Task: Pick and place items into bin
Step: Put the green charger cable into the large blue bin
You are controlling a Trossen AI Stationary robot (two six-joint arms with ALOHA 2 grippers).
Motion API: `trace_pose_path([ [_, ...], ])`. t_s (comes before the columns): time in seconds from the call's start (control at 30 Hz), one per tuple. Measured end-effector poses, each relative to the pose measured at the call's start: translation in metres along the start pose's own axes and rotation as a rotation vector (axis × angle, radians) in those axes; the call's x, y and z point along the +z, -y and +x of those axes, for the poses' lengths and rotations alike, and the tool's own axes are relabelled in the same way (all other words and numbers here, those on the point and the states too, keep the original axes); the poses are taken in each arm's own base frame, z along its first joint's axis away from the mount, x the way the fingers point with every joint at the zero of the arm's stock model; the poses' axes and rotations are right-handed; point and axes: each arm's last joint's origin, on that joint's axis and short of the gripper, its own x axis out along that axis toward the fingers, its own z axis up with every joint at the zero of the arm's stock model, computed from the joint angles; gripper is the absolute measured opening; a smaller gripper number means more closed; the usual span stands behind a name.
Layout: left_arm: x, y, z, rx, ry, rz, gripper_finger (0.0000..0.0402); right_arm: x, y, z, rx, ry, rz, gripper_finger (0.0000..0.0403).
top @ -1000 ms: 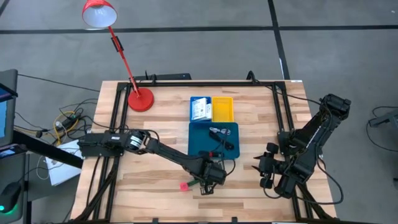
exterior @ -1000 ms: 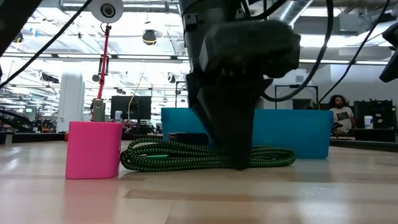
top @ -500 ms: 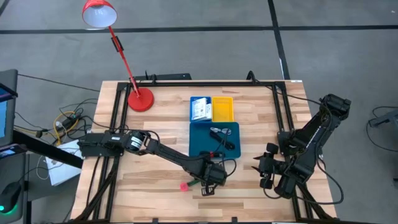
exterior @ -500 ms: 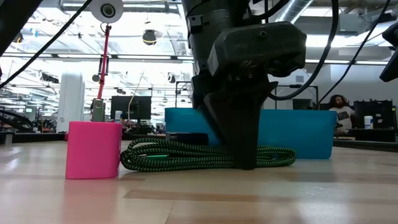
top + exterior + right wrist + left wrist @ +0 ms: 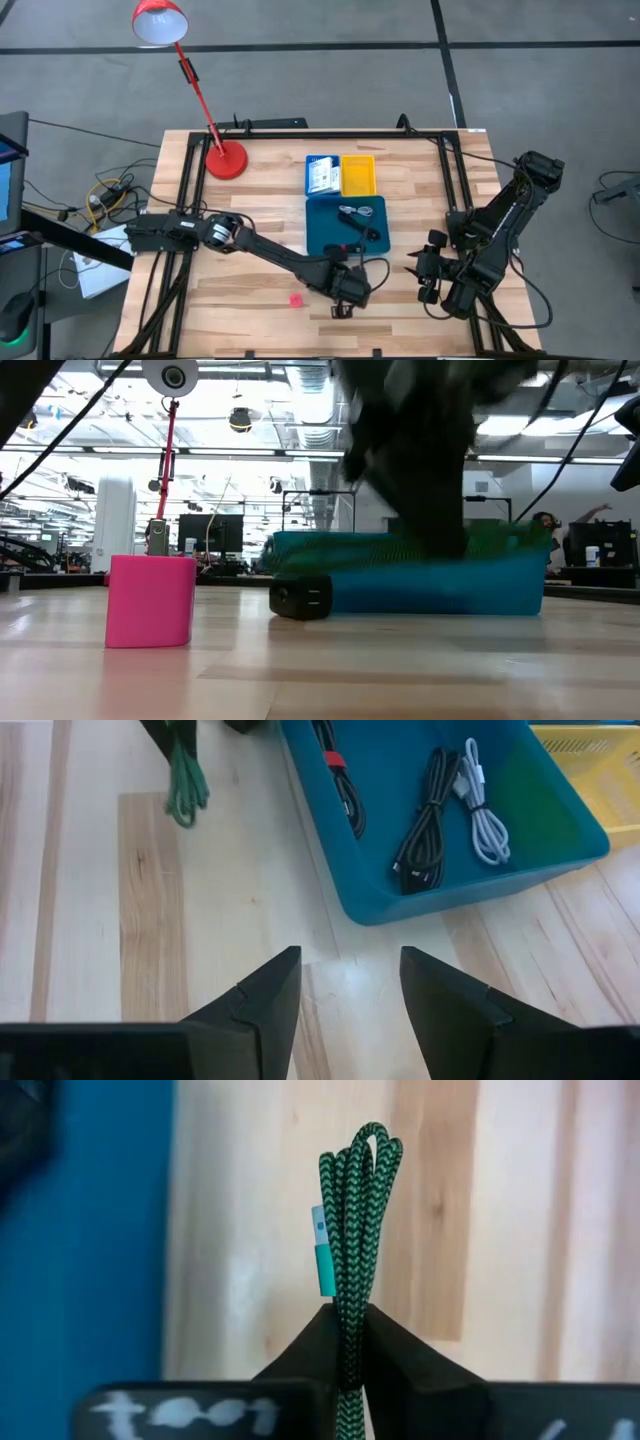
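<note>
My left gripper (image 5: 345,292) is shut on a green-and-black braided cable (image 5: 356,1220), coiled into a bundle, just off the near edge of the large teal tray (image 5: 320,232). In the low view the cable (image 5: 400,546) hangs blurred at the height of the tray's rim. A pink block (image 5: 296,298) stands on the table to its left, and a small black piece (image 5: 300,597) lies in front of the tray. My right gripper (image 5: 350,988) waits open near the table's right side. My left gripper pinches the coiled cable between its two fingers, several strands together (image 5: 348,1342), a little back from one looped end (image 5: 372,1138). The fingers come from above and lie across the bundle. The cable is lifted clear of the table and runs about level.
The teal tray holds black cables (image 5: 425,815) and a white one (image 5: 482,805). Behind it stand a small blue tray with a white packet (image 5: 320,176) and a yellow tray (image 5: 358,175). A red desk lamp's base (image 5: 225,160) sits at the far left.
My left gripper has shut on the cable bundle and risen, shifting slightly toward the table's right edge. The cable, which lay on the table beside the pink block, now hangs clear above it. The pink block and the black piece stay put.
</note>
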Motion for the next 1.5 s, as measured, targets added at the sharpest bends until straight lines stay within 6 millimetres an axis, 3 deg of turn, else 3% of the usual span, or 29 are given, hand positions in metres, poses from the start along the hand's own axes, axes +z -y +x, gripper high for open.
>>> trace_pose_path([
  [0.27, 0.023, -0.004, -0.048, 0.09, 0.092, 0.067, 0.0011, 0.0, 0.0, 0.0, 0.001, 0.0, 0.001, 0.0166],
  [0.47, 0.023, -0.021, -0.058, 0.21, 0.071, 0.137, 0.0008, 0.0, 0.0, 0.0, 0.002, 0.003, 0.005, 0.0164],
  [0.87, 0.032, -0.058, -0.052, 0.271, 0.011, 0.217, 0.0009, 0.0, 0.0, 0.0, 0.0, 0.007, 0.005, 0.0164],
  [1.17, 0.045, -0.097, -0.045, 0.305, 0.005, 0.234, 0.0012, 0.0, 0.0, 0.0, -0.003, 0.008, 0.002, 0.0166],
  [1.37, 0.048, -0.119, -0.036, 0.271, -0.031, 0.225, 0.0015, -0.01, 0.004, 0.008, -0.027, -0.004, 0.006, 0.0164],
  [1.5, 0.047, -0.122, -0.027, 0.257, -0.05, 0.233, 0.004, -0.022, 0.01, 0.016, -0.054, -0.024, 0.029, 0.0167],
])
